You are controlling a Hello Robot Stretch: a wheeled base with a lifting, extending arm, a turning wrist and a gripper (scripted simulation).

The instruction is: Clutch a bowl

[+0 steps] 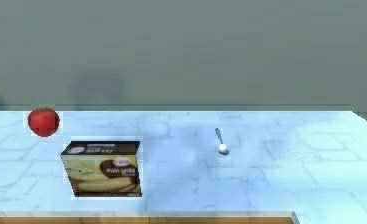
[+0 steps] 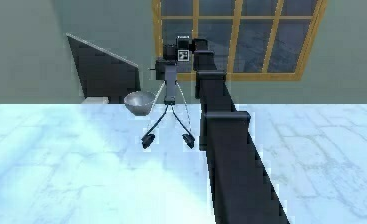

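Progress seems partial: the arm (image 2: 226, 140) reaches over the pale marbled worktop (image 2: 51, 160), the jaws near the bowl (image 2: 139, 101), which shows at the worktop's far edge just left of them in the arm side view; whether they have hold of anything I cannot tell, so lifting it clear likely remains. The bowl looks round, grey and smooth, perhaps metal.

Four small things, one of each kind.
One red apple (image 1: 43, 122), one printed box (image 1: 102, 168) and one spoon (image 1: 221, 142) on the desk (image 1: 301, 165); one grey bowl (image 2: 139, 102); one window (image 2: 241, 35).
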